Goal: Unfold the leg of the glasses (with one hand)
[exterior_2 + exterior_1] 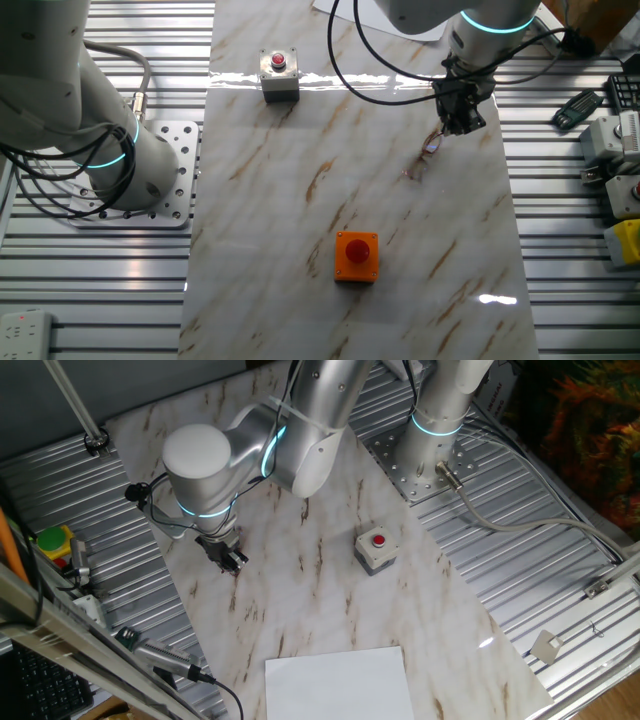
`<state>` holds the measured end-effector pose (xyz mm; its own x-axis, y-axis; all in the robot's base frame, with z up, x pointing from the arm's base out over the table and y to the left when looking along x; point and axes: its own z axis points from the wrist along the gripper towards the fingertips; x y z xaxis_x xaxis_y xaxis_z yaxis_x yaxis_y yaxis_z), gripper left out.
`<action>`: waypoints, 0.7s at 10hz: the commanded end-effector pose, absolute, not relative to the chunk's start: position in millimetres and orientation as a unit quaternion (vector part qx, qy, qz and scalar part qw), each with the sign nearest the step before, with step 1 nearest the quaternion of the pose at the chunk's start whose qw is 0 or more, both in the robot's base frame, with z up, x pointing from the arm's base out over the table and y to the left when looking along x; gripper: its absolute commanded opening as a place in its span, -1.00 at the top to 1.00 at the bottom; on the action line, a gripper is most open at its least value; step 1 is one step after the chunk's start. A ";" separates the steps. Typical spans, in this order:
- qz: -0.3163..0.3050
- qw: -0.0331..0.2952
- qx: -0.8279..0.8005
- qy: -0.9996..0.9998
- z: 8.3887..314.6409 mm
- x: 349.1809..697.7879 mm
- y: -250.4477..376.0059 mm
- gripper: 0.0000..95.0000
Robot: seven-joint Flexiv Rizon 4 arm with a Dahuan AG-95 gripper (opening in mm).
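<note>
The glasses (432, 146) lie on the marble table (300, 200) near its right edge, a thin dark reddish-brown wire frame. The leg (416, 170) shows as a thin wire running down-left from the frame. My gripper (461, 122) points down just right of and above the glasses, its tips at or very near the frame's end. In one fixed view the gripper (233, 561) is low over the table's left part and the glasses are hidden by it. The fingers look close together, but I cannot tell whether they hold anything.
A grey button box (377, 548) with a red button stands mid-table and shows in the other fixed view (279, 74) too. An orange box (356, 256) with a red button sits nearer the front. A white sheet (340, 682) lies at one table end. A second arm's base (435, 455) stands beside the table.
</note>
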<state>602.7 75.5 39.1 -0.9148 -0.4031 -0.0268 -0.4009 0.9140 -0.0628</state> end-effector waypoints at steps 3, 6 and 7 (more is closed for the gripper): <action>-0.027 0.021 -0.204 0.978 38.9 602.7 75.9 1.00; -0.023 0.026 -0.202 0.979 39.1 602.7 76.1 1.00; -0.023 0.031 -0.202 0.979 39.3 602.7 76.1 1.00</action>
<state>602.7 76.5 39.3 -0.9162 -0.3974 -0.0521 -0.3946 0.9172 -0.0555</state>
